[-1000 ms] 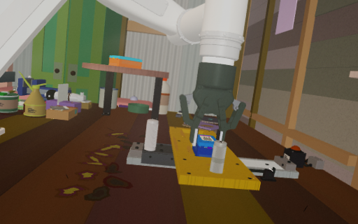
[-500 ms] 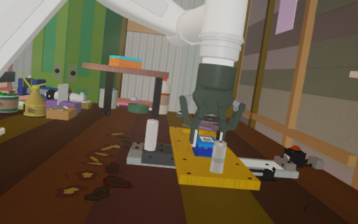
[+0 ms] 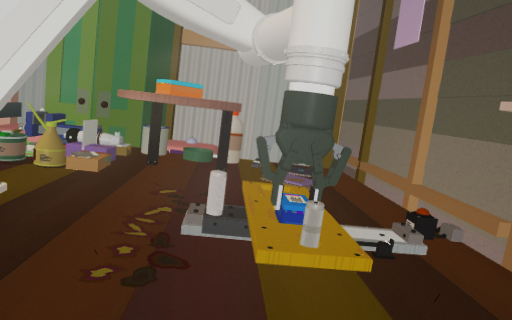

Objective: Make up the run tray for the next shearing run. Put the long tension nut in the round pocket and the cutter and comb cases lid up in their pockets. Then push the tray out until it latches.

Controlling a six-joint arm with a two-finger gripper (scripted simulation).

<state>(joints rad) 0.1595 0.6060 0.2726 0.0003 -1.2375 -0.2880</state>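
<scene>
My gripper (image 3: 296, 196) hangs straight down over the middle of the yellow run tray (image 3: 297, 225). A blue case (image 3: 292, 207) with a white label on top sits on the tray between my fingers. A grey ribbed cylinder, the long tension nut (image 3: 312, 224), stands upright on the tray just in front of the case. A second, pale cylinder (image 3: 216, 192) stands on the grey base plate to the left of the tray. A purple case (image 3: 297, 177) lies behind the gripper, partly hidden. My gripper is open around the blue case.
A cream tub (image 3: 5, 145) and an oil can (image 3: 50, 146) stand at the far left among boxes. A small table (image 3: 182, 100) carries an orange box. A grey rail with a latch block (image 3: 412, 232) runs right of the tray. A timber wall frame lines the right side.
</scene>
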